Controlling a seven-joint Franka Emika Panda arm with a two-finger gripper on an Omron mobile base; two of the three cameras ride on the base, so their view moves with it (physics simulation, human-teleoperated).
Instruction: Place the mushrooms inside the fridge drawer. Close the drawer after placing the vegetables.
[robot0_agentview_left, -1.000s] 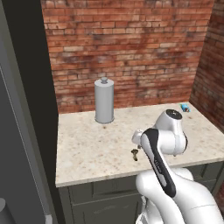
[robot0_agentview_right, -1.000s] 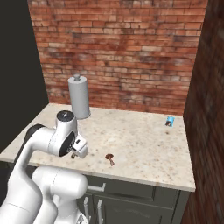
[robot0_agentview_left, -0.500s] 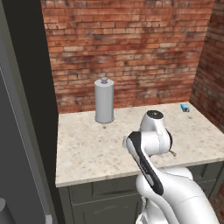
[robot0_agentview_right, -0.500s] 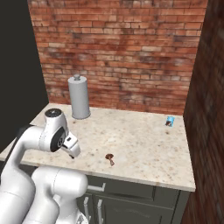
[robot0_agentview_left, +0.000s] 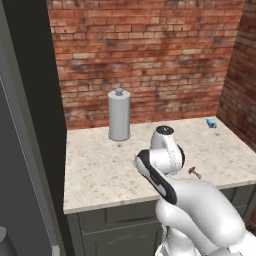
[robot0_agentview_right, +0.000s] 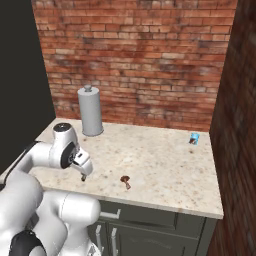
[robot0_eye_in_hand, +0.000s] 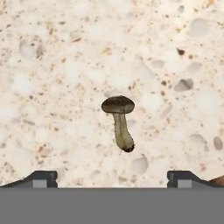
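The hand view showed a dark olive-brown mushroom (robot0_eye_in_hand: 119, 122) lying on the speckled counter (robot0_eye_in_hand: 61, 65), ahead of the spread fingertips (robot0_eye_in_hand: 41, 178) of the gripper (robot0_eye_in_hand: 112, 179), untouched. From the right base, a reddish-brown mushroom (robot0_agentview_right: 125, 181) lay apart; a grey canister (robot0_agentview_right: 90, 110) stood by the brick wall (robot0_agentview_right: 150, 60).

No text, label, brand or number can be read anywhere; the small blue item (robot0_agentview_right: 194, 139) far from the gripper (robot0_agentview_right: 83, 176) is too tiny to read.
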